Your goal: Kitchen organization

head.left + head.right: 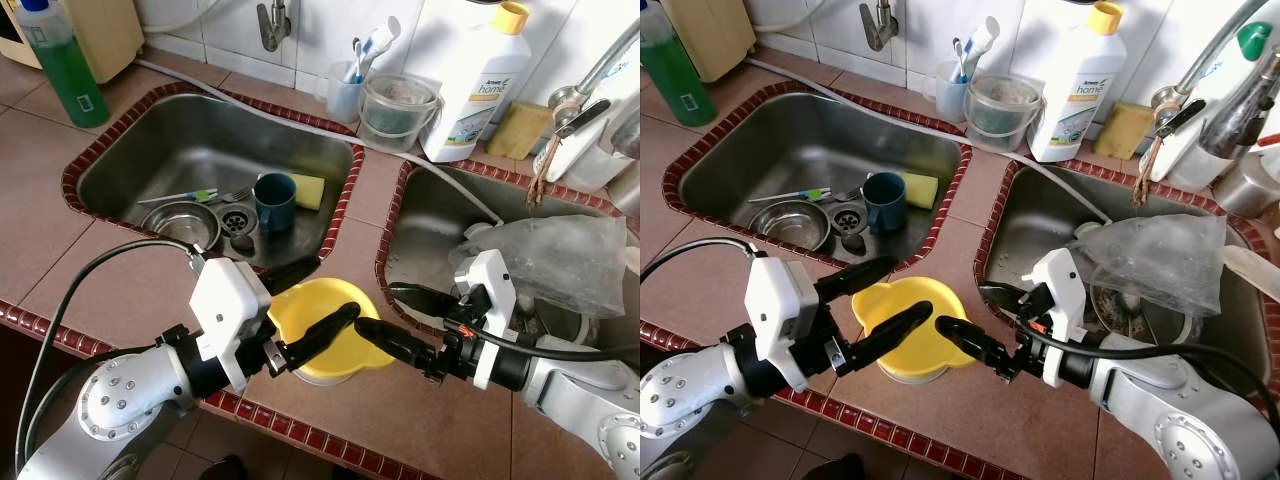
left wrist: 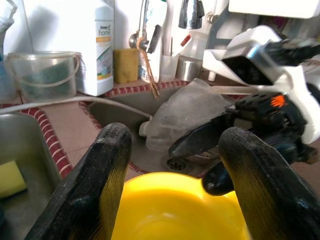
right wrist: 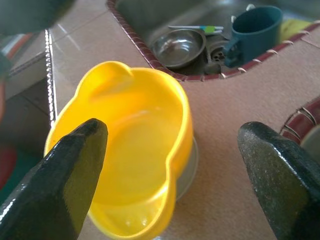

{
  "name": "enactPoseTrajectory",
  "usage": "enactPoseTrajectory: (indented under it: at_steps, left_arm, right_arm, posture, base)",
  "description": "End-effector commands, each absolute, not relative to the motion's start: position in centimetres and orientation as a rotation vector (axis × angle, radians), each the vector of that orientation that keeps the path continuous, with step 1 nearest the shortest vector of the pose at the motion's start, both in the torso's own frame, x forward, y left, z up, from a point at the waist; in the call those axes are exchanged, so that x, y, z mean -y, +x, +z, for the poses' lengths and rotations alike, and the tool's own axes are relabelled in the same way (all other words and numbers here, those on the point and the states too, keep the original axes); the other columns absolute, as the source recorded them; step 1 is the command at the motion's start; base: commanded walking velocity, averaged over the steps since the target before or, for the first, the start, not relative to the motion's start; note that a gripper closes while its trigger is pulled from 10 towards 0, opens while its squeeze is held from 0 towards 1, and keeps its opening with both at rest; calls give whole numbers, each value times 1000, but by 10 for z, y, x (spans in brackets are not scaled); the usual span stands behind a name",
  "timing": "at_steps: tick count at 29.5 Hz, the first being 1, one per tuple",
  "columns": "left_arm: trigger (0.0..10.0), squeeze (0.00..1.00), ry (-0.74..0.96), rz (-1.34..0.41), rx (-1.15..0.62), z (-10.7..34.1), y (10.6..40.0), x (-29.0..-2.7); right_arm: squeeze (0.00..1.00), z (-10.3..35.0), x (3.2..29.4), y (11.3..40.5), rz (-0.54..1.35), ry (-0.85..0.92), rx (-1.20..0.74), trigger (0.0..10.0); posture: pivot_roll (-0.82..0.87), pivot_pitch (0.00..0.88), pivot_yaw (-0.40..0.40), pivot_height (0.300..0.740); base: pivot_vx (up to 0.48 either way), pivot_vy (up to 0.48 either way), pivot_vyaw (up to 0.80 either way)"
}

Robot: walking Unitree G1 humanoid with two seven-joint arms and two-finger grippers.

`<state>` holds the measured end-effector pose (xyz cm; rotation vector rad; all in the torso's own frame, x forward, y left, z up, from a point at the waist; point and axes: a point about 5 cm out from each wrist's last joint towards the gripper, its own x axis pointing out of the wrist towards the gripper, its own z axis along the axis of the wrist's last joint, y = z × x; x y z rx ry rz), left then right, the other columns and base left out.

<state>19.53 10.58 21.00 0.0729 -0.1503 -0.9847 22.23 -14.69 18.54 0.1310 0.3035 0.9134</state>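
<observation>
A yellow plastic bowl [image 1: 318, 325] stands on the brown tiled counter [image 1: 120, 290] between the two sinks, near the front edge. My left gripper [image 1: 337, 286] is open over the bowl's left side, its fingers [image 2: 95, 185] spread to either side of the rim. From the right, my right gripper [image 1: 376, 308] is open too, one finger reaching in over the bowl's right rim. In the right wrist view the bowl [image 3: 132, 150] lies between the spread fingers [image 3: 65, 175], empty inside. Whether either gripper touches the bowl is unclear.
The left sink [image 1: 130, 150] holds a dark blue mug [image 1: 274, 200], a yellow sponge [image 1: 308, 188], a metal bowl [image 1: 180, 222] and cutlery. A crumpled plastic bag [image 1: 560, 260] fills the right sink. A white detergent bottle [image 1: 475, 85], a clear pail [image 1: 398, 108] and a green bottle [image 1: 62, 60] stand at the back.
</observation>
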Motion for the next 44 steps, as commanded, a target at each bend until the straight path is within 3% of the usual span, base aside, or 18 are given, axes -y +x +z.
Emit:
enactPoseTrajectory:
  at_steps: [1, 13, 30, 31, 34, 37, 38, 39, 42, 44]
  left_arm:
    - [10000, 0, 69, -1010, 152, 211, 189, -101]
    - [10000, 0, 106, -1054, 53, 198, 182, -105]
    - [10000, 0, 97, -1028, 88, 205, 180, -102]
    - [10000, 0, 97, -1025, 90, 205, 180, -102]
    - [10000, 0, 96, -1023, 91, 206, 179, -102]
    - [10000, 0, 93, -1019, 92, 206, 179, -101]
    - [10000, 0, 92, -1018, 93, 206, 179, -101]
    - [10000, 0, 91, -1016, 94, 207, 179, -101]
    - [10000, 0, 87, -1015, 94, 207, 178, -100]
    - [10000, 0, 86, -1017, 92, 207, 177, -99]
  right_arm:
    - [0, 185, 151, 225, 900, 121, -312, 10000]
    - [0, 183, 147, 246, 885, 132, -283, 10000]
    - [0, 174, 133, 260, 1008, 95, -345, 10000]
    - [0, 173, 132, 260, 1021, 88, -362, 9490]
    - [0, 172, 132, 261, 1029, 83, -369, 9412]
    - [0, 171, 131, 263, 1039, 66, -382, 8431]
    - [0, 171, 131, 263, 1043, 61, -385, 5686]
    - [0, 171, 131, 264, 1047, 55, -387, 4588]
    - [0, 171, 132, 266, 1053, 45, -390, 0]
    - [0, 172, 132, 266, 1060, 41, -391, 0]
  posture:
    - [-85, 222, -107, 740]
    - [-73, 233, -97, 740]
    - [-45, 249, -121, 740]
    - [-44, 251, -125, 740]
    - [-43, 252, -127, 740]
    - [-42, 255, -132, 740]
    - [-41, 256, -136, 740]
    - [-41, 258, -138, 740]
    - [-42, 259, -141, 740]
    - [-42, 261, -144, 740]
  base:
    - [0, 0, 0]
    - [0, 0, 0]
    - [0, 0, 0]
    - [0, 0, 0]
    - [0, 0, 0]
    - [0, 0, 0]
    - [0, 0, 0]
    - [0, 0, 0]
    - [0, 0, 0]
    - [0, 0, 0]
